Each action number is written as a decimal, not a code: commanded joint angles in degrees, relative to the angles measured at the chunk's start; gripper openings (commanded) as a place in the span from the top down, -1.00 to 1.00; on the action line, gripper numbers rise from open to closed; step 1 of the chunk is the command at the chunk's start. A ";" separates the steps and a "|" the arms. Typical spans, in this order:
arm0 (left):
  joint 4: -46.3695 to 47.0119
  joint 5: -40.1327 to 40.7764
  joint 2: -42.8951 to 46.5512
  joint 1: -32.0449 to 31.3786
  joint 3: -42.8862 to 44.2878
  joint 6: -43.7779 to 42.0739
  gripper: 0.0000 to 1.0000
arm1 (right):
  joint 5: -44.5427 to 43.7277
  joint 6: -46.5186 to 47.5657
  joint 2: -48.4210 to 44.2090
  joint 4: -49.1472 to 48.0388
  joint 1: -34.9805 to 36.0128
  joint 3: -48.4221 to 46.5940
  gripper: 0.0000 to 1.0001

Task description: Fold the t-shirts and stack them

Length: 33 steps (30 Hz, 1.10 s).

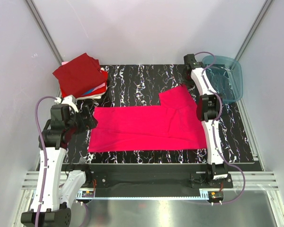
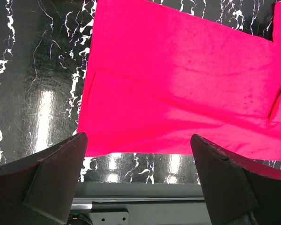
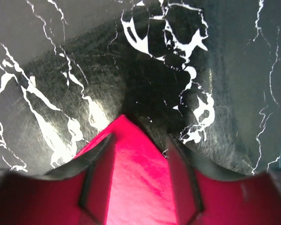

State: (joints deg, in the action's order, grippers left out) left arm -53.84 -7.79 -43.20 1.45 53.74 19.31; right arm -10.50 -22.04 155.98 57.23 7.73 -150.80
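Fold-and-stack status | folded stack is sitting at far-left corner of surface, maroon on top | pink shirt is lying mid-surface, partly folded, not yet stacked | my left tool is hovering spread by its left edge | my right tool is closing on its cloth

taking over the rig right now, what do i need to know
Left pincer: open, holding nothing, over the pink t-shirt's left edge.
Right pincer: closing on a pinch of that shirt at its right side.
Done: other shirts sit in a folded stack, far left.
Left to do: the pink shirt lies spread out, not yet folded square; fold it and add it to the stack.
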 commanded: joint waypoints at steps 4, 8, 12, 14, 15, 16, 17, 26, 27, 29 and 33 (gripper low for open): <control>2.78 -1.52 -0.04 0.22 -0.39 0.11 -0.97 | 1.97 1.30 3.10 -1.59 1.85 0.33 0.43; 2.78 -1.35 -0.22 0.22 -0.47 0.11 -0.97 | 1.98 2.53 2.40 -2.12 2.73 1.12 0.90; 2.69 -1.35 -0.48 0.22 -0.47 0.11 -0.97 | 0.31 3.14 -0.93 -2.47 2.73 2.53 1.00; 2.69 -1.26 -1.09 0.13 -0.47 0.20 -0.97 | -1.09 3.58 -4.71 -2.48 3.00 4.10 1.00; 2.69 -1.17 -1.44 0.22 -0.47 0.20 -0.98 | -1.36 3.76 -6.29 -2.56 3.17 4.90 1.00; 2.61 -1.00 -2.58 0.22 -0.56 0.29 -0.97 | -1.54 3.85 -9.87 -2.83 3.43 5.86 1.00; 2.26 -0.39 -4.50 0.13 -0.30 0.46 -0.97 | -1.71 4.11 -13.91 -3.26 4.04 8.31 1.00; 4.27 5.41 -20.67 0.13 6.28 3.98 -0.92 | -1.19 2.62 -43.37 -11.61 5.46 41.76 1.00; 4.62 5.94 -22.70 0.22 7.43 4.24 -0.86 | -1.10 2.44 -45.57 -12.40 5.46 44.17 1.00; 6.46 6.65 -28.76 0.13 10.59 5.30 -0.84 | 0.47 2.01 -51.20 -15.21 5.46 51.09 1.00; 7.96 7.70 -39.48 0.13 17.36 6.53 -0.61 | 4.52 0.51 -59.11 -21.19 5.46 61.40 1.00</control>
State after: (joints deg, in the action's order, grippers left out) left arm -50.11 -2.55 -78.59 1.45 66.13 24.25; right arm -9.34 -19.81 99.61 42.35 13.32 -95.92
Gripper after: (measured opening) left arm 0.826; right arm 0.017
